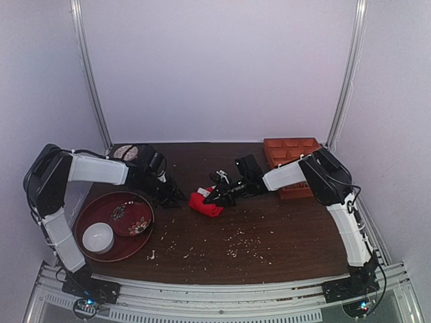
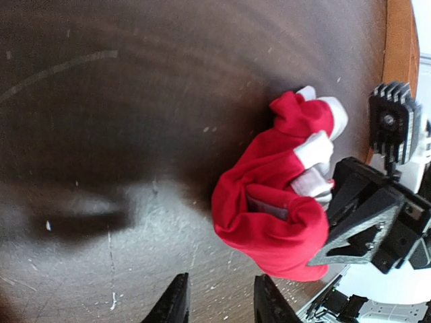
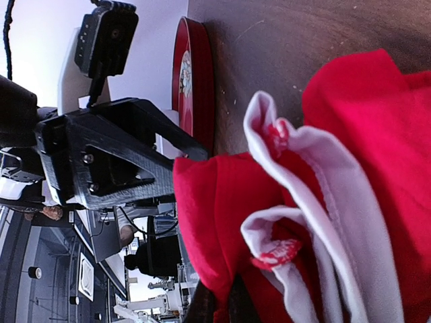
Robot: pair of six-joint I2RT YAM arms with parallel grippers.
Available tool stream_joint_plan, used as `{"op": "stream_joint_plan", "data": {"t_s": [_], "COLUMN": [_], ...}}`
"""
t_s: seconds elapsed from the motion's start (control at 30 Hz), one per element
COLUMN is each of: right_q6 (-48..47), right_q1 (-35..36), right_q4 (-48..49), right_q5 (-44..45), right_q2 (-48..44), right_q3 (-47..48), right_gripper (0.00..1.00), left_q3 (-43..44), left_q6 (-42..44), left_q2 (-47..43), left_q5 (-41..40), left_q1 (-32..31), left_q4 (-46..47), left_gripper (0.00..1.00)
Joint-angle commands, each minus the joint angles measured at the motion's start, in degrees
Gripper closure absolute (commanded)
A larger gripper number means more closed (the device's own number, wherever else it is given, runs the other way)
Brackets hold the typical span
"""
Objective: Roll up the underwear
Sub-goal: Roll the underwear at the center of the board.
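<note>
Red underwear (image 1: pixel 205 202), 1 piece, tight in right hand (image 3: pixel 217 308); left hand (image 2: pixel 219 304) apart, empty.

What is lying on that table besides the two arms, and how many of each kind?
Red underwear: 1
Round red tray: 1
White bowl: 1
Small patterned dishes: 2, one at the back partly hidden
Orange-brown segmented tray: 1
Total: 6

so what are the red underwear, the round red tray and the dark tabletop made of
Bright red underwear with white trim: soft matte knit fabric; folds, creases, stitched hem.
Round red tray: probably lacquer or plastic; smooth even rim.
Dark brown tabletop: looks like wood or wood laminate; streaked grain.
</note>
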Motion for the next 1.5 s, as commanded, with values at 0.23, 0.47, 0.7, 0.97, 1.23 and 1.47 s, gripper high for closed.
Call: {"op": "stream_joint_plan", "data": {"t_s": [0.23, 0.47, 0.7, 0.97, 1.23, 1.47], "right_q6": [-7.9, -11.7, -13.9, -14.6, -15.0, -15.2], "right_q1": [2.2, 2.2, 2.2, 2.2, 2.2, 2.1], "right_q4": [-9.7, -13.6, -16.9, -18.0, -18.8, -19.8], "right_q5": [3.1, 4.9, 5.9, 5.8, 5.7, 6.2], "right_q2": [-2.2, -3.1, -2.9, -2.7, -2.2, -1.7], "right_q3": [-3.3, -4.3, -2.6, -2.0, -1.1, -0.1], "right_gripper": [1.00, 1.00, 1.00, 1.00, 1.00, 1.00], "left_q3": [-6.4, -9.6, -11.4, -9.9, -10.8, -13.0], "left_q6": [-1.5, -3.1, -7.7, -8.8, -9.3, -7.7], "left_q2": [-5.1, -5.9, -3.0, 1.3, 2.9, -2.2], "left_q5": [0.0, 1.0, 3.0, 3.7, 3.8, 3.5], "left_q1": [-1.7, -2.4, -3.2, -4.5, -4.6, -4.6], "left_q4": [5.1, 12.2, 22.7, 25.2, 28.1, 26.4], "left_gripper": [0.66, 0.58, 0.57, 0.56, 0.56, 0.53]}}
